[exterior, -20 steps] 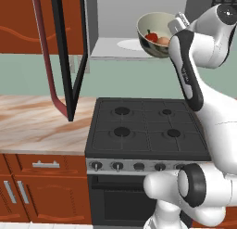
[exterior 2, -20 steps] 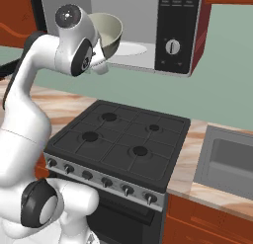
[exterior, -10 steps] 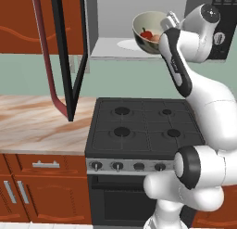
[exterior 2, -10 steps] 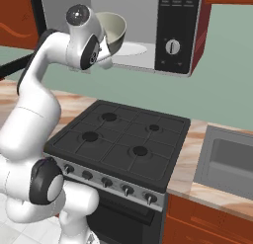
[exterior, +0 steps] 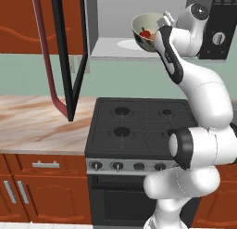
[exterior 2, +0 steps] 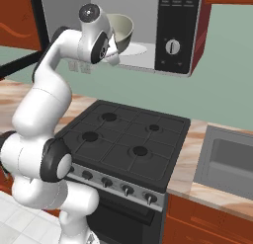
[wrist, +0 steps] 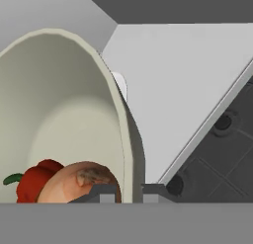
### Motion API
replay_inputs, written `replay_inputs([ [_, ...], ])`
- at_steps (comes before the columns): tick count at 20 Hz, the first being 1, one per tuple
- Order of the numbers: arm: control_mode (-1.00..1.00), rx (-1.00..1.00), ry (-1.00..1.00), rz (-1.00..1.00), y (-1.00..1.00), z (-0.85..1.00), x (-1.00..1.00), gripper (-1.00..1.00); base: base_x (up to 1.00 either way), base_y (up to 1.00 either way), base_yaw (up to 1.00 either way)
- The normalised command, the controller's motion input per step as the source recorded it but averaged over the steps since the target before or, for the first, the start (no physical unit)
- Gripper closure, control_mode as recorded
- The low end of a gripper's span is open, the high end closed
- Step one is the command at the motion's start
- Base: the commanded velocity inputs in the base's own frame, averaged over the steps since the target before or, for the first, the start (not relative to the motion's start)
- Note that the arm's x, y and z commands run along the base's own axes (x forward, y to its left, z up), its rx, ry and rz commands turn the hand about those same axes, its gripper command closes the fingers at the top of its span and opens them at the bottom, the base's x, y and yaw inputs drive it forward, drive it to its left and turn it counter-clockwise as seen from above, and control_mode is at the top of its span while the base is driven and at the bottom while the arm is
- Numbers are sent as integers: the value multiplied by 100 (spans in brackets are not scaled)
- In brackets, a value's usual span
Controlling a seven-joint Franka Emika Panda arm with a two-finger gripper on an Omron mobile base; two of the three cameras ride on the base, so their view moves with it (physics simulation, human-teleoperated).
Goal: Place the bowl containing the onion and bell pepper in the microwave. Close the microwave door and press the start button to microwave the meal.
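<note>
My gripper (wrist: 124, 191) pinched on the rim of the deep cream-white ceramic bowl (exterior: 147, 32), round tan onion (wrist: 81, 183) and red bell pepper (wrist: 37, 181) inside | bowl tilted at front edge of wide pale grey microwave (exterior 2: 176, 35) floor: contents could spill, or base clip the sill | panel lettering unreadable

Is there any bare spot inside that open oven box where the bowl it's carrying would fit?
Yes. The microwave has a pale bare floor, bordered by its grey walls, holding a flat white turntable. The bowl hangs at the opening; nothing crowds it there.
</note>
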Motion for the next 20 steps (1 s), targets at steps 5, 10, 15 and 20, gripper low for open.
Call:
replay_inputs([
  [5, -100, 1, 16, -4, -3, 14, 36, 100, 0, 0, 0],
  [10, -100, 3, 7, -5, 0, 17, 41, 100, 0, 0, 0],
  [15, -100, 4, 0, -5, 0, 3, 46, 100, 0, 0, 0],
  [20, -100, 1, 0, -4, 0, -5, 44, 100, 0, 0, 0],
])
